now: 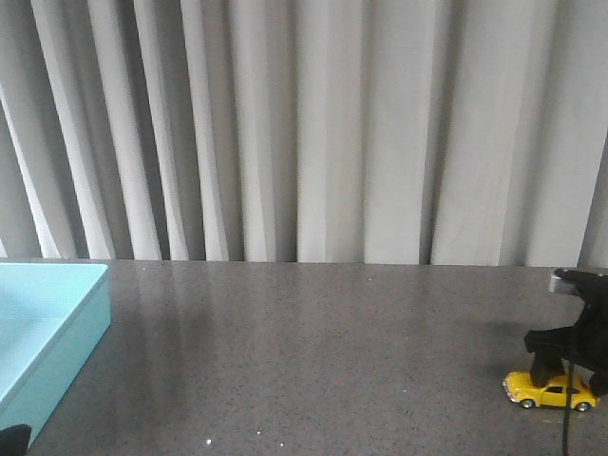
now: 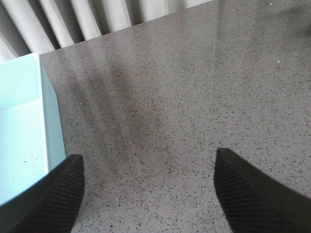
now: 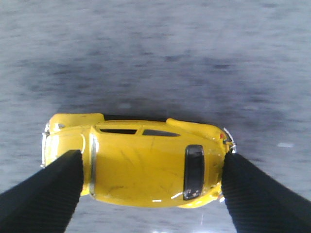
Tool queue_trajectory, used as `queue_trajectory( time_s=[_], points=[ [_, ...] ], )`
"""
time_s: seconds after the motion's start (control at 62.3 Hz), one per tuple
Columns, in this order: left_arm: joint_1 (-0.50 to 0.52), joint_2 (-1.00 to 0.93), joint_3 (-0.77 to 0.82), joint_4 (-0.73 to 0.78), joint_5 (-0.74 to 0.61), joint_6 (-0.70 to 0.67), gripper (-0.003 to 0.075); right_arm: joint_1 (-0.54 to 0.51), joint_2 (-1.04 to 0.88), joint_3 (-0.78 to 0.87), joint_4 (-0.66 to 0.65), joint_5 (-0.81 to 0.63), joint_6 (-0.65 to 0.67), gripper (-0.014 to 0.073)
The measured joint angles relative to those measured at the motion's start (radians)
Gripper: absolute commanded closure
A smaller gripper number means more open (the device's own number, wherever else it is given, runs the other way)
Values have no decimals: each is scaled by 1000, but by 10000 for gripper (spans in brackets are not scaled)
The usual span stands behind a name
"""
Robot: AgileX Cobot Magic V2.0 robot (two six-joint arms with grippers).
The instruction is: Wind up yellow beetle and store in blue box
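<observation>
Yellow beetle (image 1: 551, 389): on its wheels on the grey speckled tabletop (image 1: 313, 361), at the far right edge of the front view, near the front of the table. In the right wrist view, beetle (image 3: 138, 162) seen from above, roof and dark rear window visible, body lengthwise between the two black fingers.

Right gripper (image 1: 567, 366): directly above the beetle, lowered onto it. One finger set at the rear end of the car, the other over the hood near the windshield; firm contact cannot be told. Jaw spacing somewhat less than the car's length.

Left gripper (image 2: 146, 194): spread wide over bare tabletop, nothing between the ribbed pads (image 2: 56, 194).

Blue box (image 1: 47, 328): on the table at the far left, well apart from the beetle; just beside the left gripper in the left wrist view (image 2: 24, 121).

Pleated grey curtain (image 1: 304, 123) behind the table.
</observation>
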Motion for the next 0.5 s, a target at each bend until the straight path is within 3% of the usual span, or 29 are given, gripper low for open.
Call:
queue_trajectory(
  time_s=[0.257,0.497],
  points=[
    [0,0,0,0,0,0,185,-161,8,0,58,-56,-101,30],
    [0,0,0,0,0,0,185,-241,8,5,72,-102,-156,30]
  ],
)
